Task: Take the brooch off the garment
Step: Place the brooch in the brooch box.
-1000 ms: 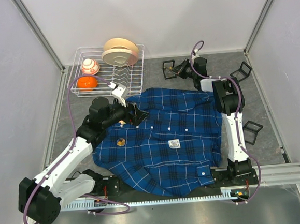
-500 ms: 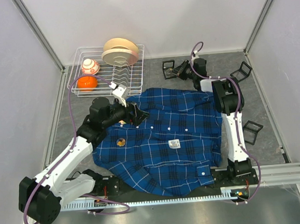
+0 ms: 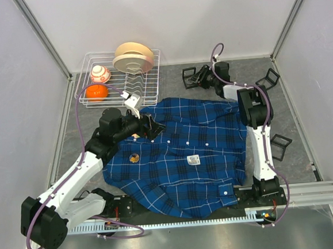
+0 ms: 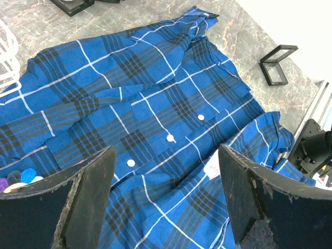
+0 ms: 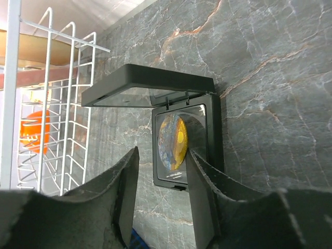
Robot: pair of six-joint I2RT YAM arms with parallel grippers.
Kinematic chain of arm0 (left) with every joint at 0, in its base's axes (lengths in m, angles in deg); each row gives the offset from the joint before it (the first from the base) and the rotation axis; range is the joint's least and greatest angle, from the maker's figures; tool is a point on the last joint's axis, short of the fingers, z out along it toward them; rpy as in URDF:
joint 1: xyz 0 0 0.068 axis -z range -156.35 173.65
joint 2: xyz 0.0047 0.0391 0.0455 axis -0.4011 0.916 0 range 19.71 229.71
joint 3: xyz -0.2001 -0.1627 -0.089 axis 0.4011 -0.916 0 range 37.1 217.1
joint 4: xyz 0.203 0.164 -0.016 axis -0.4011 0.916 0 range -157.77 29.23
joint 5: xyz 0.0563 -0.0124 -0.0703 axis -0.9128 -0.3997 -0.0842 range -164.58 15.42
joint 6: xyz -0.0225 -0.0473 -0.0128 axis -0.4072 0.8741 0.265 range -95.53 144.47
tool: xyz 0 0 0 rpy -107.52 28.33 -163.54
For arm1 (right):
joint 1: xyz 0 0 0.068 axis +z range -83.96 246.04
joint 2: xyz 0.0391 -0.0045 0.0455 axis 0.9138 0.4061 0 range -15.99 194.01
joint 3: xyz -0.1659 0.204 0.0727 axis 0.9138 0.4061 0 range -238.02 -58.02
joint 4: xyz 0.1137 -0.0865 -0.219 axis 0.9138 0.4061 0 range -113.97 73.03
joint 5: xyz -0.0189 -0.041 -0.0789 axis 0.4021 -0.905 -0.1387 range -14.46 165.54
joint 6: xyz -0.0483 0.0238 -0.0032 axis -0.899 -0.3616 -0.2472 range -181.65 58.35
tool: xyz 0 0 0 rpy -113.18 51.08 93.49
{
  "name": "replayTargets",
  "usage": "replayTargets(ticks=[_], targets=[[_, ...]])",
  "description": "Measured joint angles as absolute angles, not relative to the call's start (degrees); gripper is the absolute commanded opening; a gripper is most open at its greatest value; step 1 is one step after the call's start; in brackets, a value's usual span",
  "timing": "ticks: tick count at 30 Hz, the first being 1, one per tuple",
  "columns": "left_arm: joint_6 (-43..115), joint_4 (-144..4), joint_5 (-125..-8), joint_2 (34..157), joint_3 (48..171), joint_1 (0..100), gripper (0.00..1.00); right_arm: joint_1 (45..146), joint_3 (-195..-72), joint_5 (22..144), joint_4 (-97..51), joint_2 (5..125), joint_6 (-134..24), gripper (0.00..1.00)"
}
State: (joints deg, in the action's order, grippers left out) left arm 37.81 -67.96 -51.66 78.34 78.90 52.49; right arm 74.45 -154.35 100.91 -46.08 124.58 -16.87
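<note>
Since a second ago the right gripper (image 5: 162, 151) has spread its jaws and drawn back slightly from the black case (image 5: 148, 83) at the back edge of the worktop (image 3: 170, 81). It grips nothing now, and its wrist view shows the case's open tray between its parted fingers. A round orange-and-blue brooch (image 5: 174, 136) lies in that tray under the raised lid. The case has slid slightly to the right; nothing else has shifted. The garment (image 3: 179, 141), a dark-blue plaid shirt with thin white check lines and white buttons, lies rumpled across the middle of the worktop, front up, its lower folds reaching the near edge. A small round dark-and-orange pin (image 3: 134, 158) and a white label (image 3: 193, 160) sit on its front. The left gripper (image 3: 150, 126) hovers over the shirt's back-left part, jaws wide apart and empty. A wire rack (image 3: 146, 84) stands in the back-left corner.
</note>
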Motion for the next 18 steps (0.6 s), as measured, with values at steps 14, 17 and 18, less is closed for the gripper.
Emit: replayTargets(ticks=[14, 17, 18], targets=[[41.73, -64.48, -53.17, 78.19, 79.39, 51.35, 0.79, 75.30, -157.19, 94.44, -29.20, 119.21, -25.81, 0.63], [44.90, -60.22, -56.58, 79.54, 80.92, 50.50, 0.77, 75.45, -157.24, 93.19, -26.34, 117.11, -27.91, 0.63], [46.36, -58.36, -57.85, 80.09, 81.46, 49.95, 0.77, 75.49, -157.30, 92.91, -25.53, 116.48, -28.50, 0.64]])
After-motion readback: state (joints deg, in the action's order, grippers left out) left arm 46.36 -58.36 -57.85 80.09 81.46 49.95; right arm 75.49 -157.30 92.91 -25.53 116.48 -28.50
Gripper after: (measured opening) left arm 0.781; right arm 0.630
